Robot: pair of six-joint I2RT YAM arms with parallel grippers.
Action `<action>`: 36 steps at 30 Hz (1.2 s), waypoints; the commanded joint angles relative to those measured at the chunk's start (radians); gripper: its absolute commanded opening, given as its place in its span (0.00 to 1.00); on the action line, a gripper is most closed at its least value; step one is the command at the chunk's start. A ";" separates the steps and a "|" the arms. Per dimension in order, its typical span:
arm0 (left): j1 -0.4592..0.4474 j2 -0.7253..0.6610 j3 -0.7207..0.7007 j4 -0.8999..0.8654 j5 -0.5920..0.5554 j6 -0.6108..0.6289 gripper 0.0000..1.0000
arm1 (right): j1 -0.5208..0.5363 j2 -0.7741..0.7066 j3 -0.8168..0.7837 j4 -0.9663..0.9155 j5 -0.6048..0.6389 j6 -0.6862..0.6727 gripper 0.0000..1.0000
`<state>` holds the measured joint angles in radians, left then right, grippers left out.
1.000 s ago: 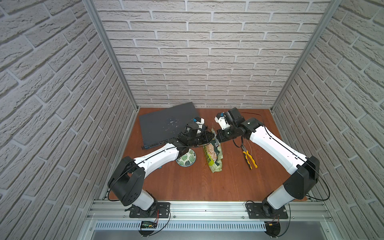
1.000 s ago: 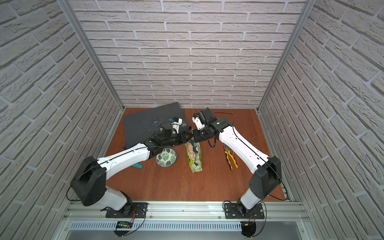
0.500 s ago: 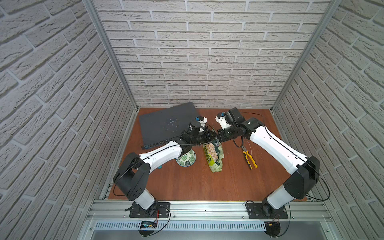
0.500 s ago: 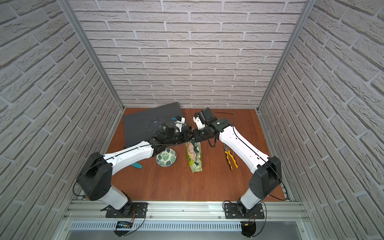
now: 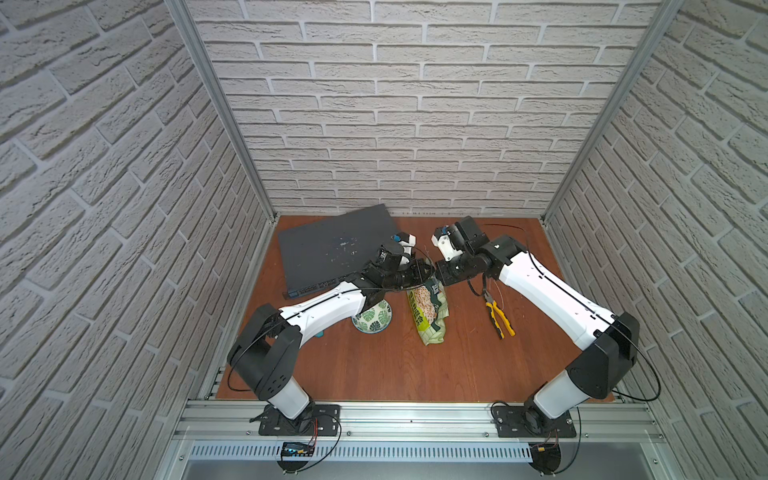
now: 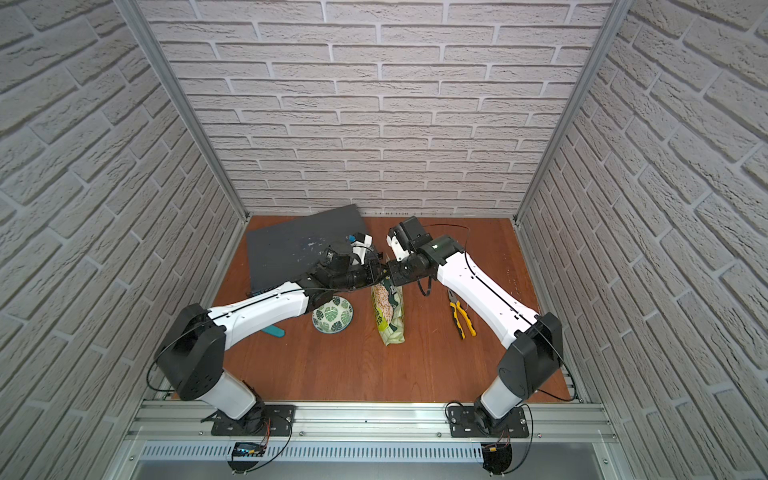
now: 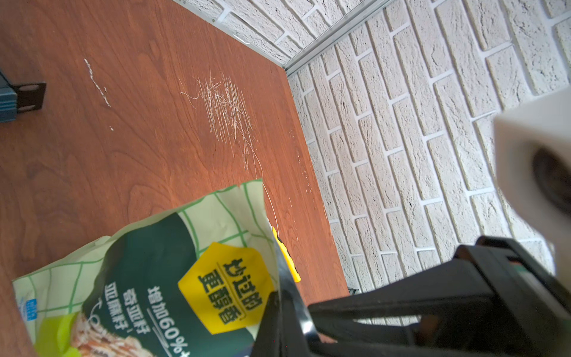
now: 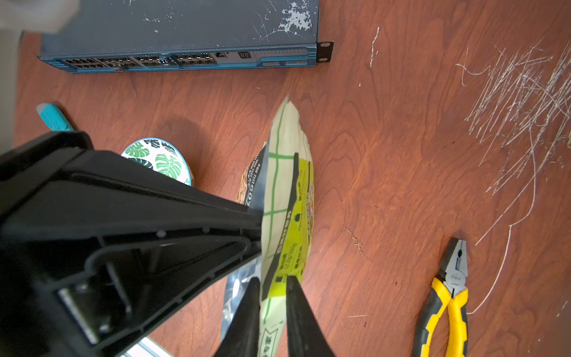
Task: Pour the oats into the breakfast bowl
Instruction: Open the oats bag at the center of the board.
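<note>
bowl (image 5: 377,323) partly behind left arm (image 5: 324,309), pouch (image 5: 428,311) top hidden

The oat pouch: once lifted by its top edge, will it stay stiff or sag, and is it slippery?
Probably floppy: the pouch is creased and buckles beside the left gripper. Its shiny film may slip in a pinch. The seemingly fuller lower end could hang bottom-heavy.
</note>
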<state>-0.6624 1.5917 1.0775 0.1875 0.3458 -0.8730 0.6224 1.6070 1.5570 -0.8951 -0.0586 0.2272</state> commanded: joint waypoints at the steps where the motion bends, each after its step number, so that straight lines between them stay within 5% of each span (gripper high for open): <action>1: -0.006 0.009 0.027 0.041 0.015 0.009 0.00 | 0.009 0.007 0.014 -0.047 0.020 -0.011 0.21; 13: -0.006 0.007 0.027 0.046 0.016 0.009 0.00 | 0.024 0.040 0.008 -0.044 0.047 0.000 0.23; 21: -0.006 0.000 0.014 0.043 0.004 0.009 0.00 | 0.028 0.054 0.016 -0.074 0.165 -0.007 0.04; 36: -0.028 -0.027 0.046 -0.139 -0.125 0.104 0.00 | 0.030 -0.031 0.005 0.013 0.352 0.006 0.03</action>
<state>-0.6838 1.5944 1.0977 0.1417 0.2596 -0.8227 0.6769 1.6291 1.5692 -0.9115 0.0971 0.2287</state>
